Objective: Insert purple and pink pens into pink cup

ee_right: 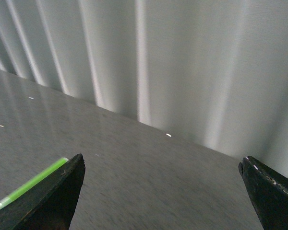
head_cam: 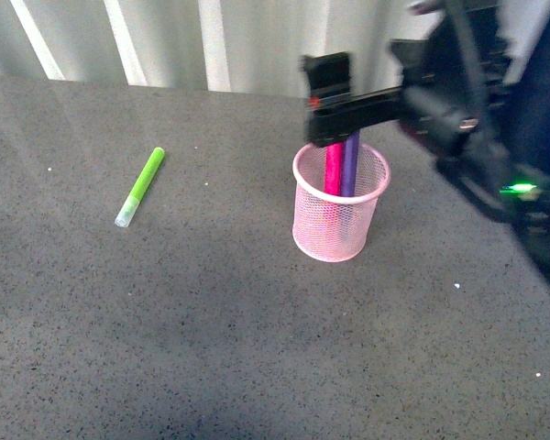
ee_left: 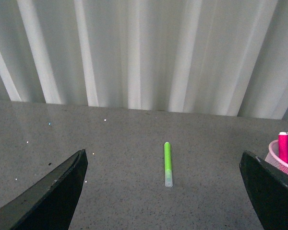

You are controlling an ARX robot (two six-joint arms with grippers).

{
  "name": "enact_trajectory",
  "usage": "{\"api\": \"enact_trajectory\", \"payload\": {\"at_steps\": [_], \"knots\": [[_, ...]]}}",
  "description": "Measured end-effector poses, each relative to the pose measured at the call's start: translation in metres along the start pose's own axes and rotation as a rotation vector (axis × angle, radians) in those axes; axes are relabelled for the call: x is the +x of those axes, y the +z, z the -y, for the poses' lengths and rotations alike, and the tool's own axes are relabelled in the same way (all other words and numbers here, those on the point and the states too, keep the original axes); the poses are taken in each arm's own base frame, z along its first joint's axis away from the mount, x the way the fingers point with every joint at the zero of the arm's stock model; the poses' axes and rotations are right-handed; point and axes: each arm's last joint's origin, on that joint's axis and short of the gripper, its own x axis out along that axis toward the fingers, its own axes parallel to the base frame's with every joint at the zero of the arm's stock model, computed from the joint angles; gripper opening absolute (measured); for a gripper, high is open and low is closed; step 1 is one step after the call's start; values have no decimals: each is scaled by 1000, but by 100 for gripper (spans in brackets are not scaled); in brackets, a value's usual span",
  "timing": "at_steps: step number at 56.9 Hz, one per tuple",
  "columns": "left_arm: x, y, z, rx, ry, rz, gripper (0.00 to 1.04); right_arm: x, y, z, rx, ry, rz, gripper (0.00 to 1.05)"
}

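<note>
My right gripper (head_cam: 335, 115) is moving fast, well above the pink cup (head_cam: 341, 203), its jaws spread wide and holding nothing; in the right wrist view both fingertips (ee_right: 53, 196) sit far apart at the frame's edges with only grey tabletop (head_cam: 211, 321) and white curtain (ee_right: 182, 62) between them. My left gripper (ee_left: 163, 191) is likewise wide and empty, its fingers (ee_left: 53, 191) framing the lime-green marker (ee_left: 168, 164), which lies flat on the table well apart from everything.

Both task pens already stand in the cup: the pink pen (head_cam: 334, 170) and the purple pen (head_cam: 350, 165) lean side by side, touching, tops poking past the rim at about 12 o'clock of the cup's mouth. I judge the insertion done and what remains is backing off cleanly.

On handling: these markers look light, rigid and smooth-barrelled, so they would slip in a loose pinch; I would take one across the mid-barrel, not on the cap, which could pull off. The mesh cup seems light too and could tip or slide if my finger clips its rim or a pen top while lifting away.

From the cup, the green marker lies at roughly 9 o'clock in the front view, far off.
</note>
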Motion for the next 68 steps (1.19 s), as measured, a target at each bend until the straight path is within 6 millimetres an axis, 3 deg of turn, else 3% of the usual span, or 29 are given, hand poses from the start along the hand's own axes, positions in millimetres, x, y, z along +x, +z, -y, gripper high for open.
{"api": "enact_trajectory", "payload": {"at_steps": [2,3,4,9,15,22,36,45,56,64,68], "knots": [[0,0,0,0,9,-3,98,-17,23,23,-10,-87,31,98],[0,0,0,0,9,-4,98,-32,54,39,-24,-152,104,98],[0,0,0,0,8,-4,98,-41,74,48,-35,-191,156,98],[0,0,0,0,5,-2,98,-76,133,70,-70,-298,322,98],[0,0,0,0,-1,-2,98,-108,155,74,-96,-316,368,98],[0,0,0,0,4,-1,98,-127,146,74,-92,-319,316,98],[0,0,0,0,2,-1,98,-179,135,54,-81,-328,301,98],[0,0,0,0,4,-1,98,-217,96,33,-33,-332,193,97],[0,0,0,0,2,-2,98,-241,61,24,14,-400,-20,66],[0,0,0,0,4,-2,98,-244,62,22,13,-393,-15,43],[0,0,0,0,3,-1,98,-247,63,21,12,-393,-8,25]]}}
